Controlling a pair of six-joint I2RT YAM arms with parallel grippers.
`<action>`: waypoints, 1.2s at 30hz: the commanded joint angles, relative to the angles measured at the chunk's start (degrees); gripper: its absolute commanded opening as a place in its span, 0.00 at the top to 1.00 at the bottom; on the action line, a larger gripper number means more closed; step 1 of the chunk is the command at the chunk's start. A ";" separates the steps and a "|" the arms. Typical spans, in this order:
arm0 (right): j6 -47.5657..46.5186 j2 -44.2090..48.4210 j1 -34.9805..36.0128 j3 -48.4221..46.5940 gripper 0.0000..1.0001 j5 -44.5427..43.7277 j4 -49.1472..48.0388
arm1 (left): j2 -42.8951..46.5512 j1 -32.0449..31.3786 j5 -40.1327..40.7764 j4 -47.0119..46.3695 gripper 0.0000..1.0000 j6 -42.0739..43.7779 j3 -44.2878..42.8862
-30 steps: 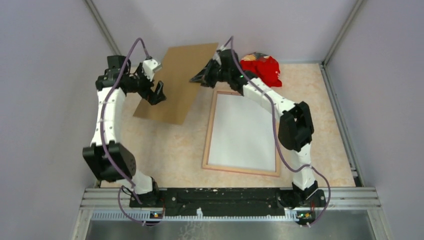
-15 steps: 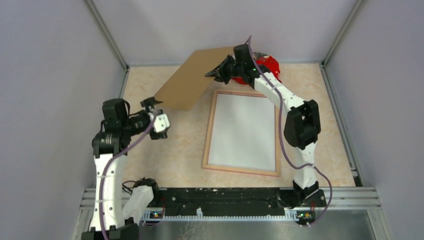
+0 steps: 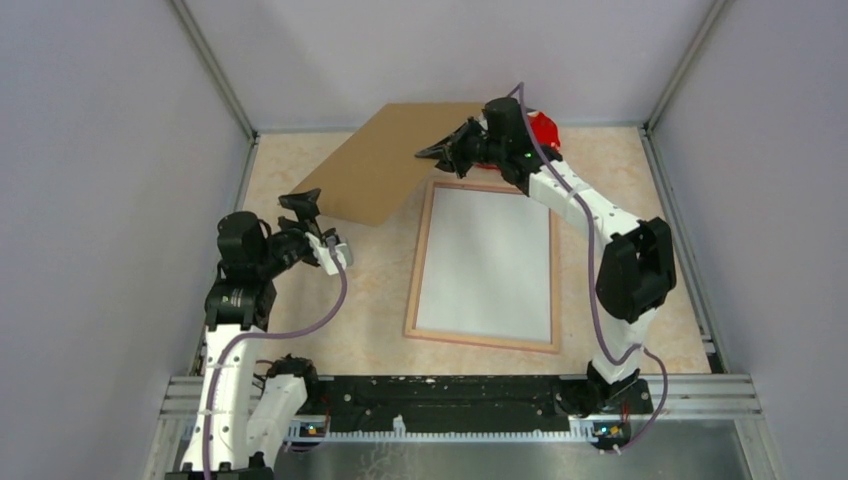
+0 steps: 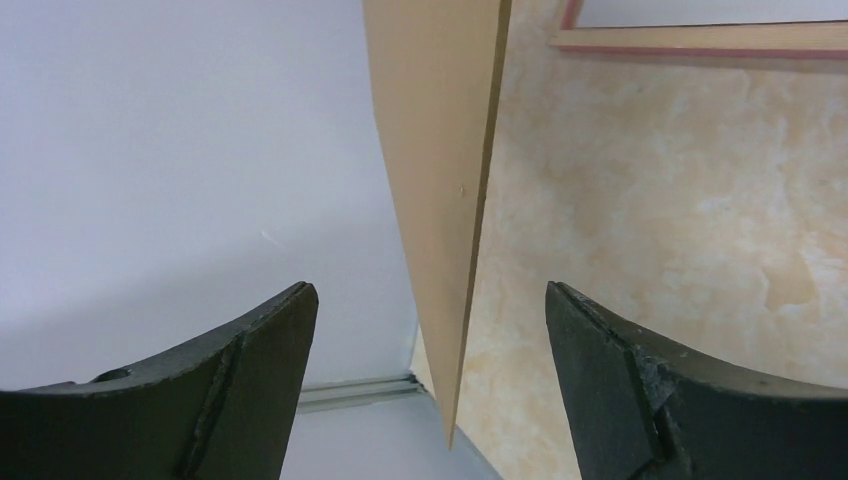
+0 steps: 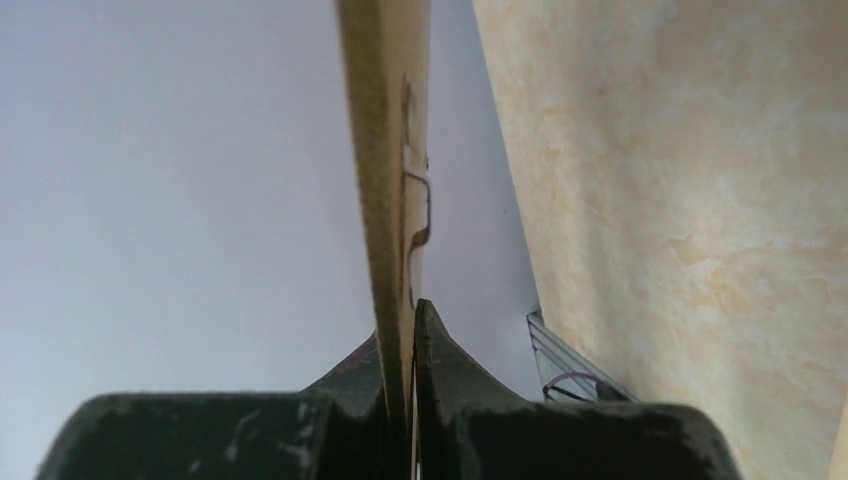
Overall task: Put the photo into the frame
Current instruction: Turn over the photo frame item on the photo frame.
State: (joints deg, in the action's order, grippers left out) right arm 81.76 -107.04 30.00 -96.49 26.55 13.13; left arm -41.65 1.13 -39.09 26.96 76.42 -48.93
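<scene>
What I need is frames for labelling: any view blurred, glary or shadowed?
Top external: even light, sharp, but the white sheet in the thin tan wooden frame looks washed out. Left wrist: the flat brown board has a crisp edge. Right wrist: that board, gripped by the right pincer, blurs close up.

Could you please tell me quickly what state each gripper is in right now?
Left gripper: open, holding nothing.
Right gripper: shut on the board.
</scene>
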 commanded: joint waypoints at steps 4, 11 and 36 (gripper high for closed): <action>6.21 10.33 0.94 7.18 1.00 6.00 -15.75 | -0.90 -0.24 -2.07 -11.69 0.26 -3.69 0.75; 8.94 13.28 1.24 12.61 1.00 7.60 -21.86 | -2.15 -0.29 -4.91 -10.12 0.73 -6.10 -1.86; -96.55 30.83 2.04 -5.17 0.01 -4.38 29.31 | -7.19 -0.48 -16.03 -4.71 1.00 -14.18 -15.66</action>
State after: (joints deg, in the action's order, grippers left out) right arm 9.76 -83.05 30.17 -111.13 28.42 43.94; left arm -47.16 0.95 -45.47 19.99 62.67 -55.92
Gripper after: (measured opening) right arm 0.985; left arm 0.027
